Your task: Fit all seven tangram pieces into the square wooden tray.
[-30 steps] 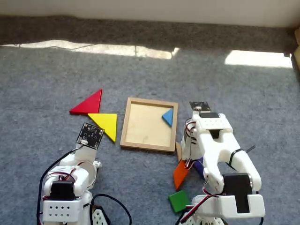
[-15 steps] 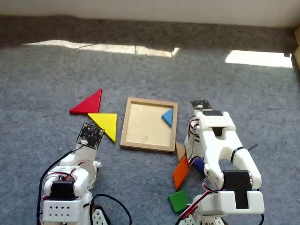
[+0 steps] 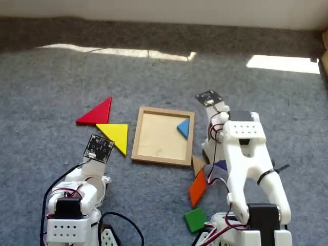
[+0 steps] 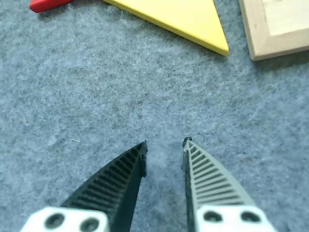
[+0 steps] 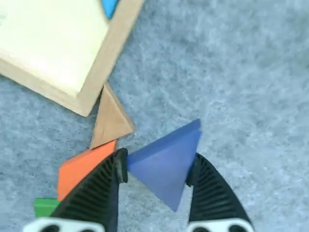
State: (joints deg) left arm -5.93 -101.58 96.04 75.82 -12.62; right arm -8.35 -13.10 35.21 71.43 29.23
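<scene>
left gripper [image 4: 164, 145]: parted a little over bare carpet [image 4: 72, 96], holding nothing.
right gripper [image 5: 157, 162]: you have it pinched on the dark blue triangle [image 5: 166, 154], off the tray's [image 3: 163, 160] near right corner.
loose: green square [image 3: 195, 219], orange piece [image 3: 197, 187] and tan triangle [image 3: 197, 164] there too; yellow triangle [image 3: 117, 134] and red triangle [image 3: 97, 115] by the tray's left edge.
done: light blue triangle [image 3: 183, 127] in the tray; six left.
writing: none legible.

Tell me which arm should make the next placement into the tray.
Right. Its pincer grips the dark blue triangle near the wooden tray. The left pincer hangs open over carpet, short of the yellow triangle.
</scene>
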